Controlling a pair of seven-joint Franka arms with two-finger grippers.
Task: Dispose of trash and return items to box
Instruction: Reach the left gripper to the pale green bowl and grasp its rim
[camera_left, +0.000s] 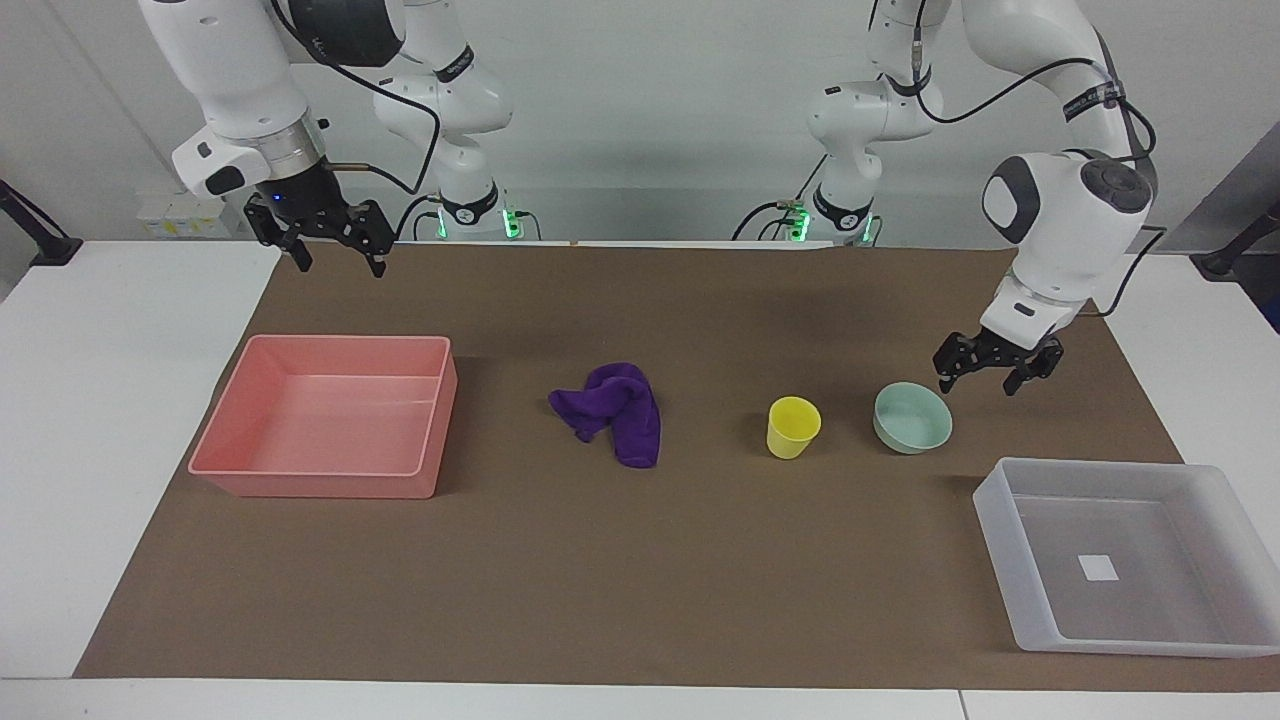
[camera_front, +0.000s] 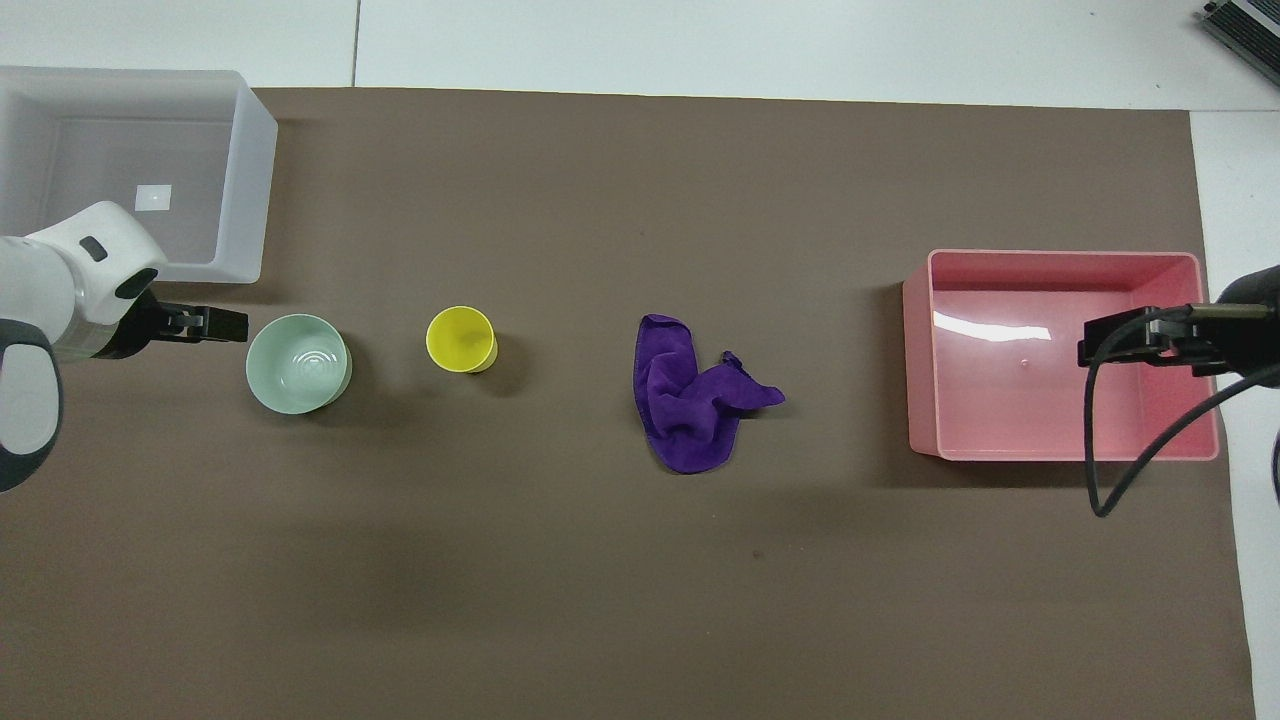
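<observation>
The purple cloth (camera_left: 620, 408) (camera_front: 690, 398) lies crumpled at the middle of the brown mat. The yellow cup (camera_left: 793, 426) (camera_front: 461, 339) stands upright beside it, and the mint-green bowl (camera_left: 912, 417) (camera_front: 298, 363) sits beside the cup, toward the left arm's end. The translucent box (camera_left: 1000, 545) (camera_front: 250, 190) is empty, farther from the robots than the bowl, at the left arm's end. My left gripper (camera_left: 978, 386) (camera_front: 225, 323) is open and empty, above the mat, higher than the bowl's rim and just short of it. My right gripper (camera_left: 340, 267) (camera_front: 1105, 345) is open and empty, raised near the pink bin.
A pink rectangular bin (camera_left: 310, 483) (camera_front: 915, 360) stands empty at the right arm's end of the mat. The brown mat (camera_left: 640, 580) covers most of the white table. The right arm's cable (camera_front: 1110, 470) hangs over the bin's corner in the overhead view.
</observation>
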